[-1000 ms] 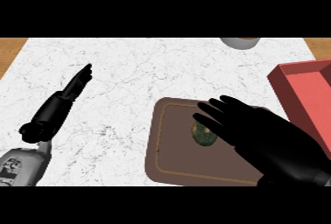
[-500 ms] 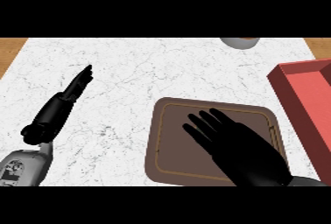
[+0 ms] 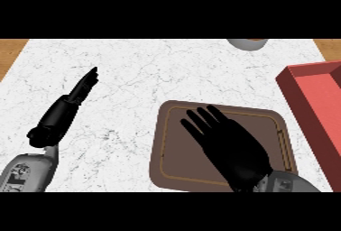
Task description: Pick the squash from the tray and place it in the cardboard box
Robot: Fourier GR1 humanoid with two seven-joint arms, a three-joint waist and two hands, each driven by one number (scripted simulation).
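Note:
A brown tray (image 3: pixel 174 149) with rounded corners lies on the white marble counter, right of centre. My right hand (image 3: pixel 230 144) is spread flat over the middle of the tray, fingers straight and pointing up-left. The squash is hidden; no part of it shows beneath the hand. A red box (image 3: pixel 313 94) stands at the right edge, just beyond the tray. My left hand (image 3: pixel 66 108) rests open at the left, fingers straight and pointing up, well apart from the tray.
A grey round vessel (image 3: pixel 248 43) sits at the counter's far edge, cut off by the view. Wooden surface shows at the top corners (image 3: pixel 12 49). Bare marble (image 3: pixel 153 67) stretches between the left hand and the tray.
My right hand has slid left and nearer across the tray. The dark green squash seen beside its fingers a second ago is now covered. The left hand has shifted slightly to the right.

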